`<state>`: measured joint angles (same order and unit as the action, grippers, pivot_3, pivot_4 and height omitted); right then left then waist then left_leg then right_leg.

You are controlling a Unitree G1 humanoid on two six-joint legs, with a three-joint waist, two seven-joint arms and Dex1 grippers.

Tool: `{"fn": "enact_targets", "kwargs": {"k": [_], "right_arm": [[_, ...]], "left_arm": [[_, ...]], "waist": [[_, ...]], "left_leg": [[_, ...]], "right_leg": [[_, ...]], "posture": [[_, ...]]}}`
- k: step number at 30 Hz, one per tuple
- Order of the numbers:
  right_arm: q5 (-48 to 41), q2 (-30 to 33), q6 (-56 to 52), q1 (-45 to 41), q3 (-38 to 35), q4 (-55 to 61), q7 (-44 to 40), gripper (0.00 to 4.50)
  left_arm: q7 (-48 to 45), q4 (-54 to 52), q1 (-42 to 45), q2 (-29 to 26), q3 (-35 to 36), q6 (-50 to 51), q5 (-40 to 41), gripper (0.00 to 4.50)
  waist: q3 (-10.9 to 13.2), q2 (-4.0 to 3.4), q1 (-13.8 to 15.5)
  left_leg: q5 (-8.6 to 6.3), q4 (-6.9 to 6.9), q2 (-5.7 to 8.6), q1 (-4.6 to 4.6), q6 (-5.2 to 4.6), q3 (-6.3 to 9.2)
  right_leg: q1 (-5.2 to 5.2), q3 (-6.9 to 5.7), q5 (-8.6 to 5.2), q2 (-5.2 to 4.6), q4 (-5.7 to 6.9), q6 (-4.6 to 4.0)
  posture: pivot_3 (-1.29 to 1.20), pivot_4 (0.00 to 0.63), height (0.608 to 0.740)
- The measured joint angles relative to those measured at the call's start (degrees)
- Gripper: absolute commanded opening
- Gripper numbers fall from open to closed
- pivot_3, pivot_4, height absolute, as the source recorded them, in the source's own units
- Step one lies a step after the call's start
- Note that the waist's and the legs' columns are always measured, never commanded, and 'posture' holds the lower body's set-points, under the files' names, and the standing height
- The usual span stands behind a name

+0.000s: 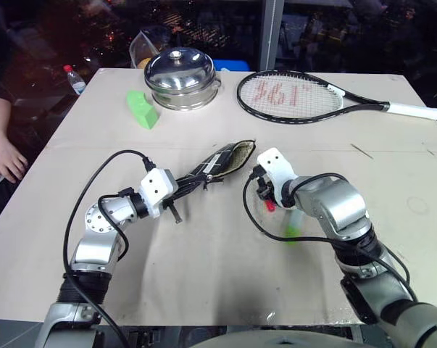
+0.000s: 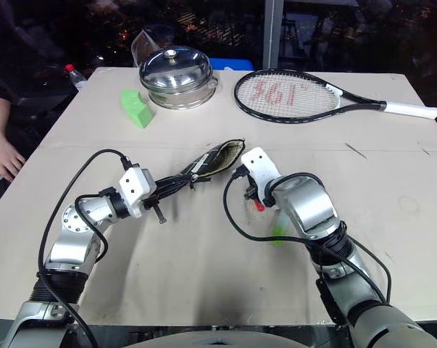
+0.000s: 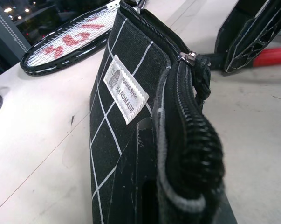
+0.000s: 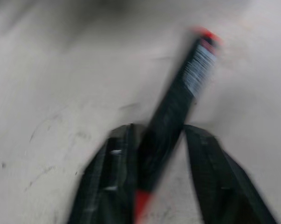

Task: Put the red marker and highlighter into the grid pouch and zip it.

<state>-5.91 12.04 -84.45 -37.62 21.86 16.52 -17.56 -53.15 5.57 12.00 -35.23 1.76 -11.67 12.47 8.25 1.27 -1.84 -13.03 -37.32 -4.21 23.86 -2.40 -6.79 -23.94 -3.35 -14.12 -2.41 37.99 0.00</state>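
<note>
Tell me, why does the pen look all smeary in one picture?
Right wrist view: the black red-tipped marker between the black fingers is streaked by motion blur. Left wrist view: the black grid-lined fabric pouch is sharp at its label, soft up close.

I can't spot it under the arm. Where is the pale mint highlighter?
In the left eye view the pale mint highlighter lies on the table under the right forearm, just right of the right gripper.

I'm seeing bare counter (image 1: pixel 204 275) lying open nearer me; the grid pouch (image 1: pixel 218 164) is blocking between my claws.
</note>
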Motion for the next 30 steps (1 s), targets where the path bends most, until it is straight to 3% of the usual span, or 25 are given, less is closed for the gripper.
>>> {"fn": "enact_targets", "kwargs": {"k": [1,7,11,14,22,30], "right_arm": [[-0.39,1.48,0.91,-0.14,1.15,0.3,-0.6,0.23],[-2.14,10.15,5.11,-0.53,2.91,2.54,-4.31,0.19],[-2.97,23.69,11.29,-6.59,6.57,10.01,-11.92,0.19],[1.0,31.51,20.84,-10.54,10.67,13.46,-16.04,0.19],[11.84,36.77,41.02,-13.51,20.05,12.24,-26.05,0.19],[26.06,29.47,60.4,-17.19,24.99,0.31,-30.12,0.19]], "left_arm": [[0.22,-0.3,-0.15,0.0,0.0,0.02,-0.01,0.0],[1.1,-1.6,-1.29,-0.01,0.04,0.75,0.04,0.0],[0.89,-1.58,-1.22,-0.28,0.14,1.26,0.14,0.0],[0.24,-1.56,-0.93,-0.34,0.11,1.31,0.3,0.0],[-1.84,-2.35,1.06,0.08,-0.67,2.43,1.27,0.0],[-4.66,-8.01,1.03,0.65,-4.63,2.69,1.17,0.0]], "waist": [[0.0,0.0,0.03],[0.09,-0.02,0.98],[0.27,-0.21,0.9],[0.26,-0.2,0.82],[0.31,-0.23,0.86],[0.3,-0.23,0.97]], "left_leg": [[0.0,0.0,0.02,-0.01,0.0,0.0],[-0.01,-0.01,0.06,0.12,-0.02,0.02],[0.01,-0.06,0.02,0.87,-0.03,0.02],[0.0,0.01,-0.08,0.86,-0.01,0.05],[0.01,-0.09,-0.09,0.86,-0.01,-0.15],[0.15,-0.17,-0.07,0.82,0.22,-0.23]], "right_leg": [[0.02,0.0,0.0,-0.05,0.0,0.0],[-0.06,-0.1,-0.03,-0.13,-0.04,-0.03],[-0.86,-0.06,0.02,0.02,0.06,0.03],[-0.88,-0.06,0.0,0.23,0.03,0.01],[-0.91,-0.13,-0.04,0.29,0.02,0.1],[-0.91,-0.1,0.01,0.39,0.12,0.04]], "posture": [[0.0,0.15,0.74],[0.0,0.15,0.74],[0.0,0.15,0.74],[0.0,0.15,0.74],[0.0,0.15,0.74],[0.0,0.15,0.74]]}}
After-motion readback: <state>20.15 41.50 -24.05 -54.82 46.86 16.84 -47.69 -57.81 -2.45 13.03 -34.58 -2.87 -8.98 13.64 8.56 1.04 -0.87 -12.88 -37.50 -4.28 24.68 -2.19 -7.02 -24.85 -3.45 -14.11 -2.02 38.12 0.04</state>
